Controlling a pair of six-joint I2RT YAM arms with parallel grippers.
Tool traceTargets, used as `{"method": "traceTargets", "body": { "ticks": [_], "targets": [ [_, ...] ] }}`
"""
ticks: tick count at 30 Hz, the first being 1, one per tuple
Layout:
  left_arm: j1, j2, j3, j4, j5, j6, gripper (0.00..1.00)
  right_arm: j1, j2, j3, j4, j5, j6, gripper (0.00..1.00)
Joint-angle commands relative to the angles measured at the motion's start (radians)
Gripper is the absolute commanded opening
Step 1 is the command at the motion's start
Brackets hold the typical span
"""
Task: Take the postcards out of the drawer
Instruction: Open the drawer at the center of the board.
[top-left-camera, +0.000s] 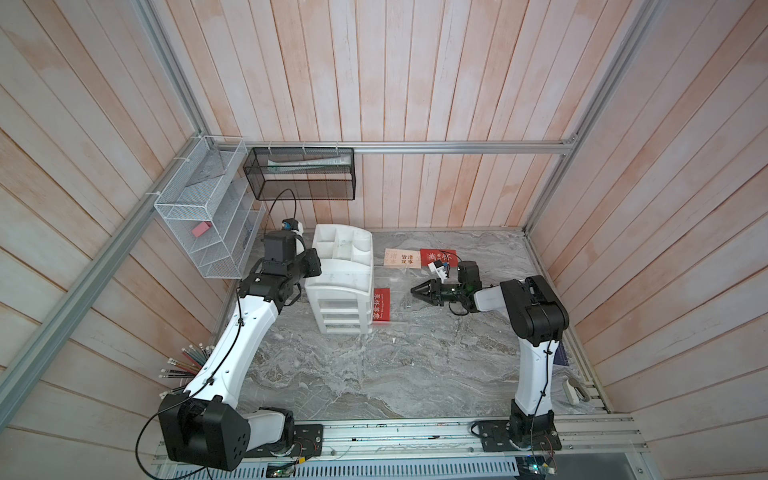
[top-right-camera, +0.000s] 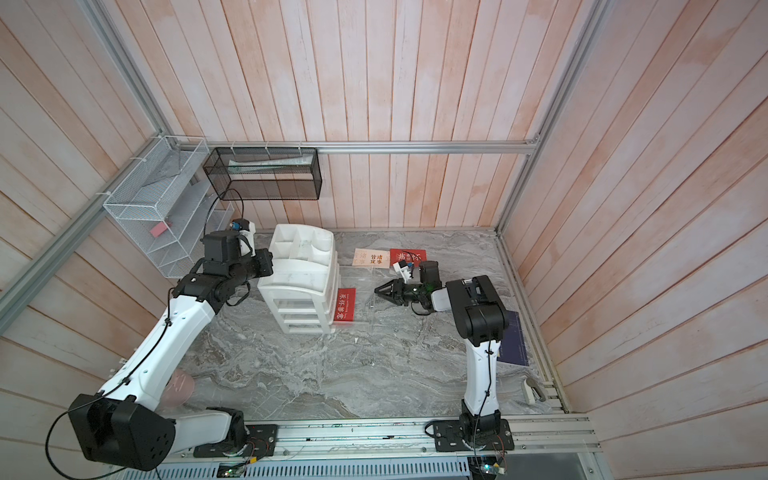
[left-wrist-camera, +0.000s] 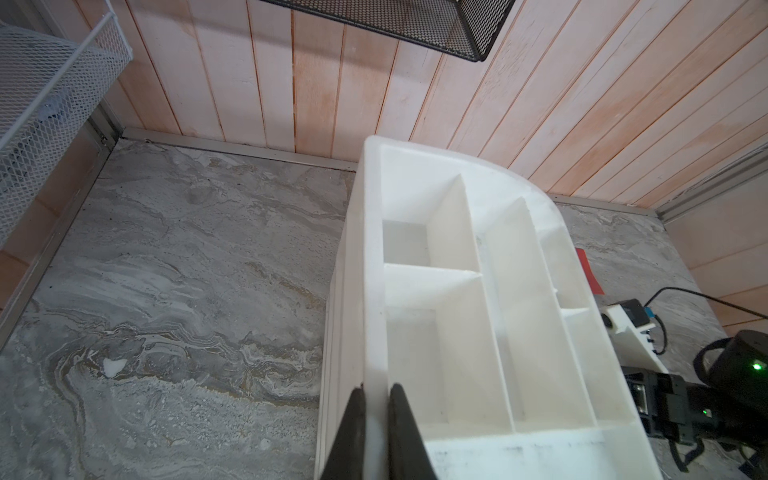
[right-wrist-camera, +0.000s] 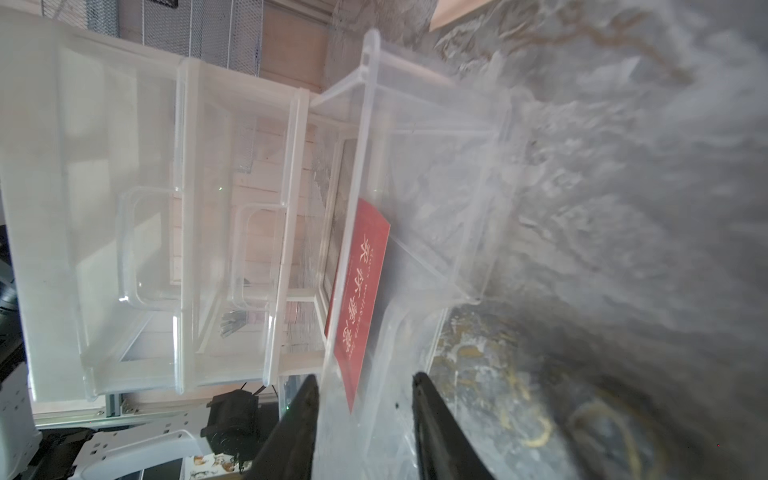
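Observation:
A white organizer (top-left-camera: 338, 286) (top-right-camera: 299, 278) (left-wrist-camera: 457, 249) stands mid-table, its clear bottom drawer (right-wrist-camera: 368, 124) pulled out to the right. One red postcard (top-left-camera: 382, 304) (top-right-camera: 346, 304) (right-wrist-camera: 361, 286) lies in that drawer. A beige postcard (top-left-camera: 401, 258) (top-right-camera: 371, 258) and another red postcard (top-left-camera: 436, 254) (top-right-camera: 409, 254) lie on the table behind it. My right gripper (top-left-camera: 412, 291) (top-right-camera: 376, 291) (right-wrist-camera: 365, 377) points at the drawer's front, open, with the clear front wall between its fingers. My left gripper (left-wrist-camera: 376, 386) is shut on the organizer's top rim wall.
A white wire basket (top-left-camera: 199, 216) hangs on the left wall and a black mesh basket (top-left-camera: 299, 174) on the back wall. Pencils (top-left-camera: 185, 365) lie by the left arm. A dark navy booklet (top-right-camera: 513, 340) and a small grey tool (top-left-camera: 575, 390) sit at the right.

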Motion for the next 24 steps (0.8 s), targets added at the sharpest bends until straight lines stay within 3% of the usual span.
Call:
{"method": "traceTargets", "body": {
  "ticks": [1, 13, 24],
  "targets": [
    [0.013, -0.028, -0.010, -0.022, -0.059, 0.014, 0.09, -0.028, -0.030, 0.004, -0.032, 0.076, -0.058, 0.41],
    [0.013, -0.072, -0.054, -0.020, -0.050, -0.025, 0.09, -0.011, -0.237, -0.013, -0.182, 0.220, -0.124, 0.45],
    [0.013, -0.096, -0.069, -0.023, -0.053, -0.028, 0.09, 0.194, -0.274, 0.214, -0.592, 0.513, -0.252, 0.45]
  ]
}}
